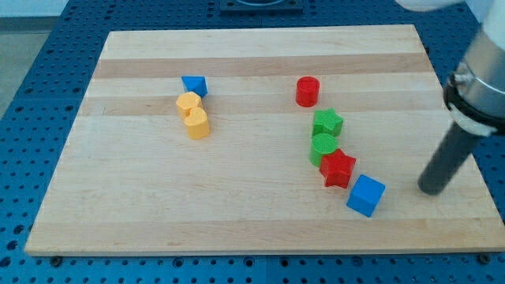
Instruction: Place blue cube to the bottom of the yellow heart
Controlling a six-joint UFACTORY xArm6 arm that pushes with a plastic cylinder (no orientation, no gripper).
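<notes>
The blue cube (366, 196) lies near the board's bottom right, touching the red star (338, 168). The yellow heart (197, 124) sits at the upper left, touching a yellow hexagon-like block (188, 103) above it. My tip (431, 189) is at the view's right, a short way to the right of the blue cube and apart from it. The heart is far to the left of both.
A blue triangular block (194, 84) sits just above the yellow pair. A red cylinder (307, 91), a green star (327, 122) and a green cylinder (323, 147) run in a column down to the red star. The wooden board (237, 213) lies on a blue perforated table.
</notes>
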